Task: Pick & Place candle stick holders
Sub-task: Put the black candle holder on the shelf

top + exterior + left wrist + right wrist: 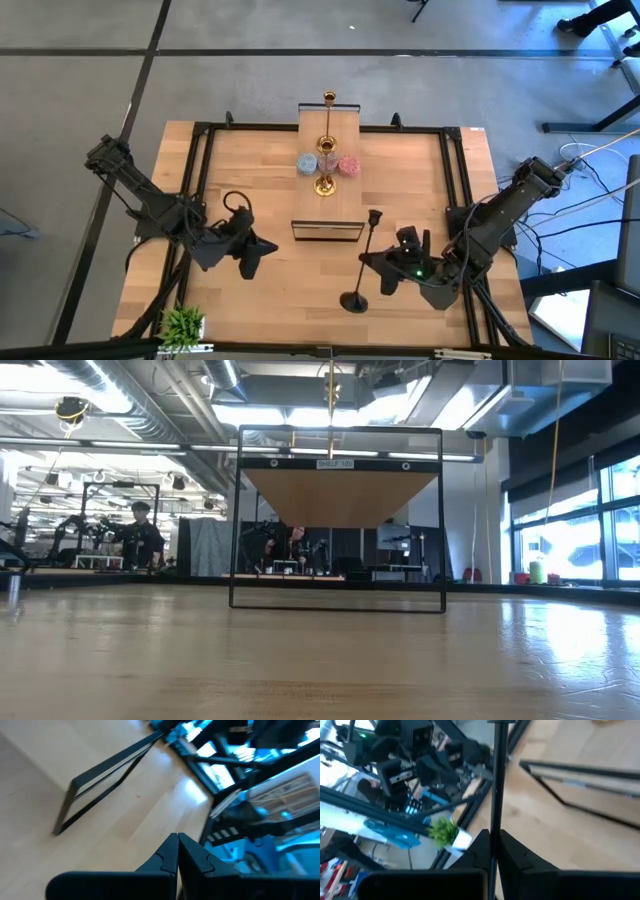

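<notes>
R tool (492, 851) clamped on black candlestick holder (364, 258), mid-stem; base near front edge of surface (260, 180), cup end twd shelf frame (326, 231). Long axis runs front-to-back, tilted. Gold holders (327, 140) + glitter cups (327, 161) look placed on plank; black one left. L tool (177, 851) together, empty.

Plank (329, 160): raised above the bench (260, 170), at the middle of its far edge.
Stems: one (329, 100) at the plank's far end, one (325, 146) farther in, one (324, 185) at its near end.
Cups: one (306, 164) left, one (348, 164) right of the middle stem.
Frame (326, 231): just before the plank.
Long stem (362, 260): right of the frame, clamped in the right tool (372, 268).
Left tool (262, 248): left of the frame.
Plant (183, 325): near-left corner.
</notes>
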`<state>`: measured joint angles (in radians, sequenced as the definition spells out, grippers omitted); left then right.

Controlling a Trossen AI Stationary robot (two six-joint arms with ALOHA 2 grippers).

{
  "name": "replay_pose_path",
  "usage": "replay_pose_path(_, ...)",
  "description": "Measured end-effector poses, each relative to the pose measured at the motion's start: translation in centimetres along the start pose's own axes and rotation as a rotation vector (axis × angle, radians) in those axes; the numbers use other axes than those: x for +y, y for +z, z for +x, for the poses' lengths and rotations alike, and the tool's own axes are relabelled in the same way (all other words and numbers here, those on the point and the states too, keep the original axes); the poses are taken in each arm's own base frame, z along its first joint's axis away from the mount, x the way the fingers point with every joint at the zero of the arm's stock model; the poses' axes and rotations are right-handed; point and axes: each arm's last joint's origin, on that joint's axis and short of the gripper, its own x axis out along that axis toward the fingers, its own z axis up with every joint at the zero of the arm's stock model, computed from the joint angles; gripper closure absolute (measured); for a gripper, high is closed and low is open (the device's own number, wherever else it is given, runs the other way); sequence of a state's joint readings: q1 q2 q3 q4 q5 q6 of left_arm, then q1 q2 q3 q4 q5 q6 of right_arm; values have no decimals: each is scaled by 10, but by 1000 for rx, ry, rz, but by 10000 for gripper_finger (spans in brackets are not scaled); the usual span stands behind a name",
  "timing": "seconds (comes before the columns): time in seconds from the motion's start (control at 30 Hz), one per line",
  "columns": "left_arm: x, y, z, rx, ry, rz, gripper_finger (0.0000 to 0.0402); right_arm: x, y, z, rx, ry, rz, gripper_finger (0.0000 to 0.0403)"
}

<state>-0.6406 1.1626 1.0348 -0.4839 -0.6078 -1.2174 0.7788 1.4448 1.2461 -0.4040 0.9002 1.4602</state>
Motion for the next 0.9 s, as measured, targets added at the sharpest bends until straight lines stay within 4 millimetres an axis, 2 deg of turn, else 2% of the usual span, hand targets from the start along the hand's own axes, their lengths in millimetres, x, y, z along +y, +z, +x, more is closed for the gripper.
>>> replay_pose_path(0.23, -13, 21, 1, -41, -178, 52, 400, 13, 11, 6, -121, 65, -71, 389)
replay_pose_path(0.4, -25, 37, 2, -70, -377, 197, 400, 30, 27, 14, -157, 182, -147, 389)
replay_pose_path(0.57, -31, 52, 2, -154, -482, 310, 400, 38, 40, 20, -194, 250, -233, 389)
replay_pose_path(0.9, -22, 75, 17, -99, -562, 237, 400, 36, 61, 39, -158, 315, -229, 389)
